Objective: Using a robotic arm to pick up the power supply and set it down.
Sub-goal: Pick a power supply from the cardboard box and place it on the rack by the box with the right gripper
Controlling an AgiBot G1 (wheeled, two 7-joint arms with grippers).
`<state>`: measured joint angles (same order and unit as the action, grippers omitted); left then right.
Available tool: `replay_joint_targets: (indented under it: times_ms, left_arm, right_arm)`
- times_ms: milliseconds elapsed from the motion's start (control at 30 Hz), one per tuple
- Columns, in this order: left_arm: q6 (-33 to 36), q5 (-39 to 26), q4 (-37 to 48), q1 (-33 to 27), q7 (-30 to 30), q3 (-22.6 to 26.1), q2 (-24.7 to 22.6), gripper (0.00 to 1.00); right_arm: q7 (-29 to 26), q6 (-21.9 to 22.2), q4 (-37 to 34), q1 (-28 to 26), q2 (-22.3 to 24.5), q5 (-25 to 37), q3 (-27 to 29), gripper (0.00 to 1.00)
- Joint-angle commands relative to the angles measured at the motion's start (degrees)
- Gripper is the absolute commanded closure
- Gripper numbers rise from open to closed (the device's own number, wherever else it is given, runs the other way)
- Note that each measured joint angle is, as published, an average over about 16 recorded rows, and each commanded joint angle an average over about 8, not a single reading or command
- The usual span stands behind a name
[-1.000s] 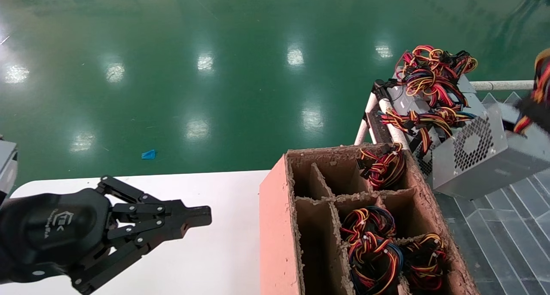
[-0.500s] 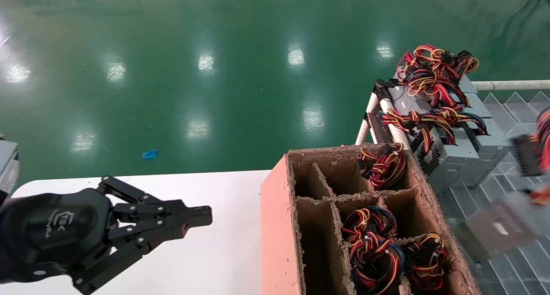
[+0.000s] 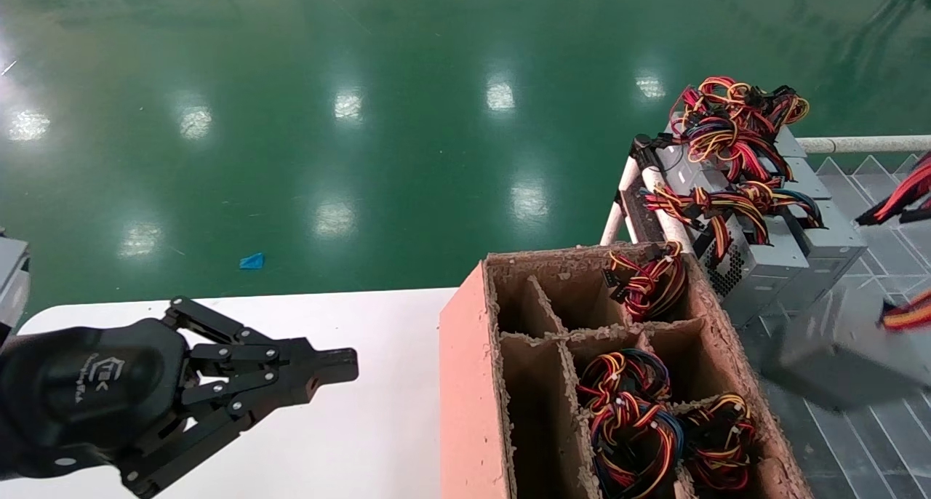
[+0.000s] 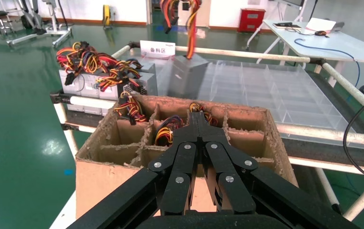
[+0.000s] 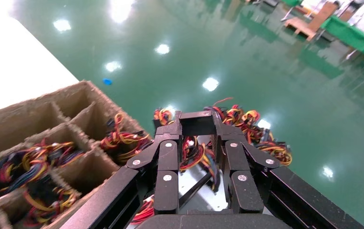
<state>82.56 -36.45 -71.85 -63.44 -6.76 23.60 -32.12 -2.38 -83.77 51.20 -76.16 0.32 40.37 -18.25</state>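
The power supply (image 3: 829,346), a grey metal box, hangs blurred over the clear tray to the right of the cardboard box, with its red and yellow wires (image 3: 905,313) trailing toward the right edge. In the right wrist view my right gripper (image 5: 196,119) is shut, with a black plug of that wire bundle between its fingertips and the grey casing (image 5: 194,188) behind the fingers. The left wrist view shows the box (image 4: 187,76) hanging under its wires. My left gripper (image 3: 349,364) is parked over the white table, shut and empty, also seen in the left wrist view (image 4: 198,117).
A compartmented cardboard box (image 3: 465,382) holds several wire bundles (image 3: 629,419). Behind it other power supplies (image 3: 771,259) are stacked on a white pipe rack (image 3: 847,145). A clear divided tray (image 3: 873,441) covers the rack's surface. The white table (image 3: 378,426) lies on the left.
The held power supply has swung from high near the stacked units down and nearer, low over the clear tray. The left gripper has not moved.
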Motion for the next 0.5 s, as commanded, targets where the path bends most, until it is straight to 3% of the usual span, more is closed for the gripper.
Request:
replay_joint_targets:
  times_ms: [33,500]
  left_arm:
    - [0.0,0.0,0.0,0.0,0.0,0.0,0.0,1.0]
    - [0.0,0.0,0.0,0.0,0.0,0.0,0.0,1.0]
  right_arm:
    - [1.28,0.49,-1.08,0.33,-0.6,-0.88,-0.83,1.0]
    - [11.44,9.32,-4.85,7.28,-5.41,-11.29,-1.53,1.0]
